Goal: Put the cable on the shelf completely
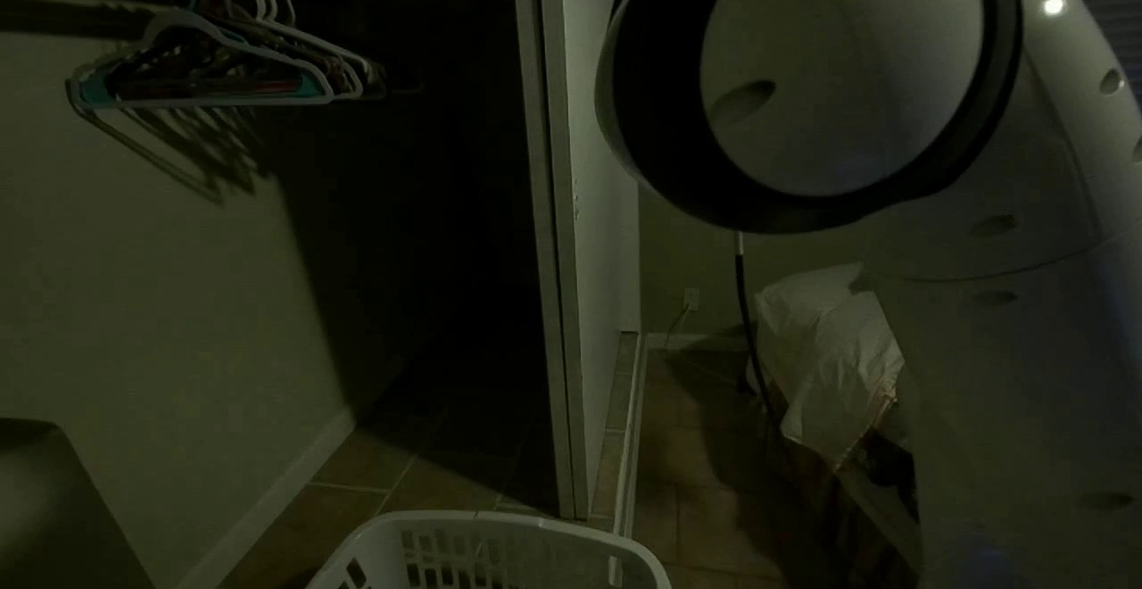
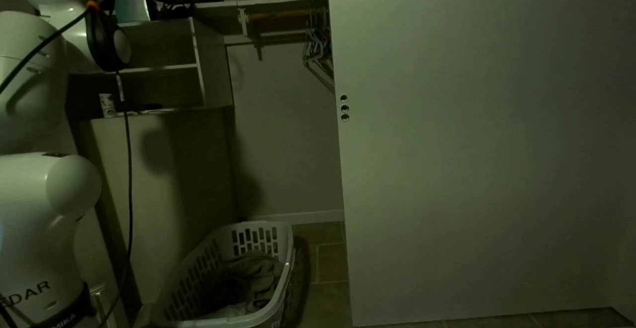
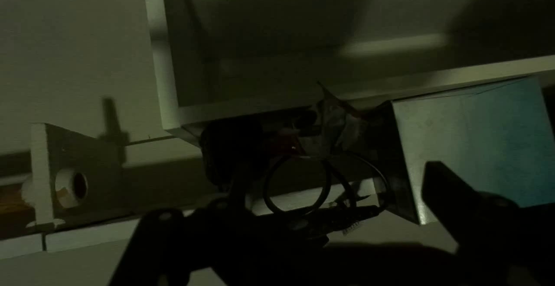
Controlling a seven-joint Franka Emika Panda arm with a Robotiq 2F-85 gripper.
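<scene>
claw (image 3: 334, 171) spread, cable (image 3: 327, 184) seen between its fingers (image 3: 446, 190)

nearest, in the wrist view, the claw is held with its fingers spread wide. nothing is seen pinched, though a dark shape (image 3: 303, 225) low between them cannot be told apart from the claw. beyond them the cable is seen as thin dark loops, near the pale blue box (image 3: 472, 134). farther back, the pale edge of the shelf (image 3: 91, 236) runs behind the loops; whether cord and shelf touch cannot be told.

by judgement, the cable is not yet wholly on the shelf, and the step in hand is the gathering of these loops. it would be done best by centring the fingers where the strands bunch, pinching several at once, and raising them clear of the edge before they are laid well back. the box and the reddish clutter (image 3: 284, 143) should be kept from snagging, and the grip eased slowly, lest a loop spring out.

only in the wrist view is the gap between the fingers shown. there a bracket (image 3: 95, 169) stands above the shelf; in an exterior view the rod (image 2: 278, 18) is fixed below it, so the wrist view is judged upside down. in an exterior view half filled by the arm (image 1: 839, 71), the hangers (image 1: 241, 100) are well shown, but the cable cannot be made out.
</scene>
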